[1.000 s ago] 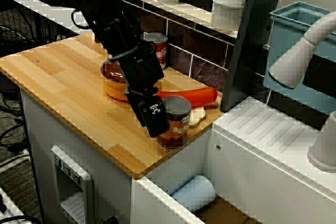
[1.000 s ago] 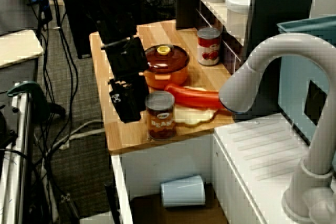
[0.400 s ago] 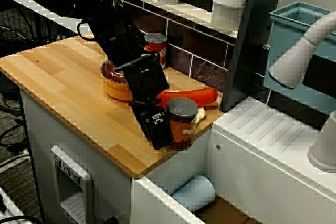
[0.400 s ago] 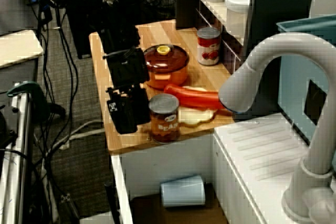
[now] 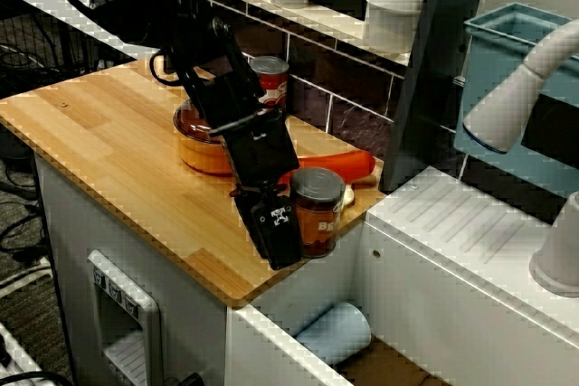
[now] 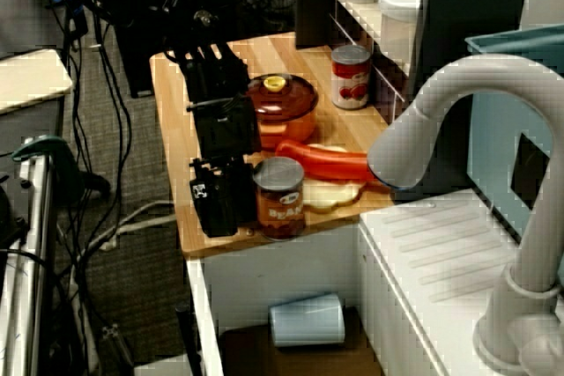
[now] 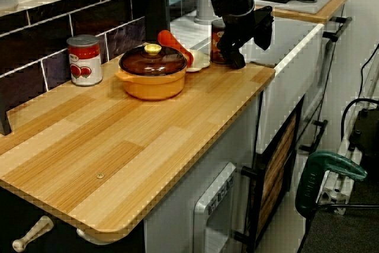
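Mock kitchen in a lab: wooden counter [image 5: 99, 133], faucet [image 6: 432, 103], tiled wall [image 7: 124, 34] (cables [image 6: 128, 220] on the floor)

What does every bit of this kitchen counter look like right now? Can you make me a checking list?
Surface: wooden counter, level, pale planks.
Job's things: bean can, upright near the counter's edge at the sink end.
Clutter: orange lidded pot; tomato can by the tiled wall; long red vegetable lying across a pale plate.
Grippers: black gripper, low against the bean can's side; it is open.
Cables: dark cables hang and trail to the floor beside the counter.
Surroundings: white jars on the shelf; grey tap; blue cup lying on its side below the counter.
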`<state>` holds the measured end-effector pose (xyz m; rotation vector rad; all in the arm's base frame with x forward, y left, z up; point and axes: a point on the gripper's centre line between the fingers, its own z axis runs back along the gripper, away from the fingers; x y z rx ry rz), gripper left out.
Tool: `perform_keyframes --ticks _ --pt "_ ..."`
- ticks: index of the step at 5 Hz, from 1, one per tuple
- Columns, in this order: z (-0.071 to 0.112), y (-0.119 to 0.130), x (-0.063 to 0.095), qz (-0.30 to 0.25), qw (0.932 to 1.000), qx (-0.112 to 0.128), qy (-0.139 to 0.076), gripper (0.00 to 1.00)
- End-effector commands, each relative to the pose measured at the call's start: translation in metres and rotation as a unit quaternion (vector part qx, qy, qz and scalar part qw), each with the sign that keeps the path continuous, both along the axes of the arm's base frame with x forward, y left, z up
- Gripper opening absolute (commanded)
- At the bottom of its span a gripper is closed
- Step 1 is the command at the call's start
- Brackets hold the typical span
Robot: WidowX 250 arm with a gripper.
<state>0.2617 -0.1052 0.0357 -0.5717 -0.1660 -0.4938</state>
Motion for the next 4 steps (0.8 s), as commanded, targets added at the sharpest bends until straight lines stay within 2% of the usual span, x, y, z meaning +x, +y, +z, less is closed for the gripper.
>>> perform_keyframes --ticks 1,2,3,4 --pt "0.027 0.015 0.009 0.026 0.9985 -0.004 -0.049 1.0" --pt "0.026 0.011 0.014 0.007 0.9994 -0.021 -0.027 1.0" --pt "0.02 0.005 0.021 -0.068 0.9976 -0.009 0.003 1.0" --pt "0.013 0.002 0.022 -0.068 0.9974 -0.022 0.004 1.0"
